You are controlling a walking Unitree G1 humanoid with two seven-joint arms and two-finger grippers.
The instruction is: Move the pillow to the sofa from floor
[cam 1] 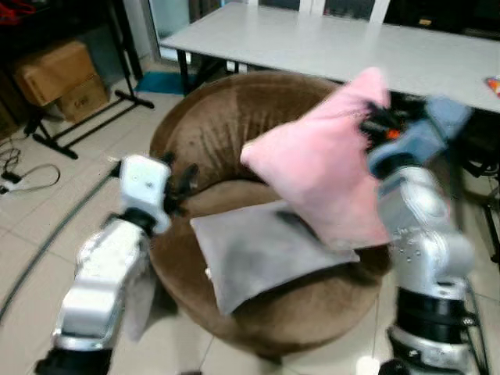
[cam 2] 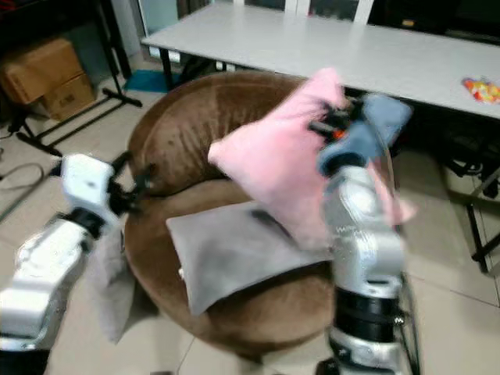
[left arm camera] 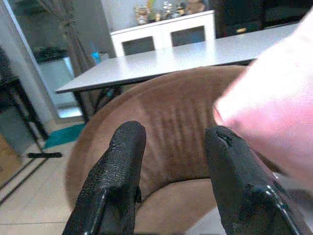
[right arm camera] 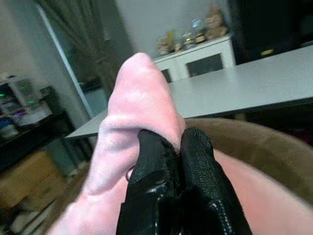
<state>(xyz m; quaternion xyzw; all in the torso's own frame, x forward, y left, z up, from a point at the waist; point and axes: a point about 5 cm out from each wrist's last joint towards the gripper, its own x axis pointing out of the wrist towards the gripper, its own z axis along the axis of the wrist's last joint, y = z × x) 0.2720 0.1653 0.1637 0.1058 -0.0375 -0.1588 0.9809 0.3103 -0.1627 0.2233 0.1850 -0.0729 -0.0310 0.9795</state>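
Three pillows share the scene with a round brown velvet sofa chair, which stands on a pale tiled floor. Behind it runs a long white surface on black legs, and cardboard boxes sit under a dark rack at the far left (a cable trails over the tiles near them). A white sideboard with ornaments stands against the back wall.

A grey pillow lies flat on the seat, one corner reaching over the front edge. The pink pillow hangs in the air above the seat and the grey pillow, tilted, its long axis running from a high corner near the backrest's right side down toward the seat front; one side corner points left across the seat.

The right pincer is closed on that raised corner, fabric bunched between its black fingers.

The left pincer is open with nothing between its fingers, held by the chair's left rim and facing the backrest.
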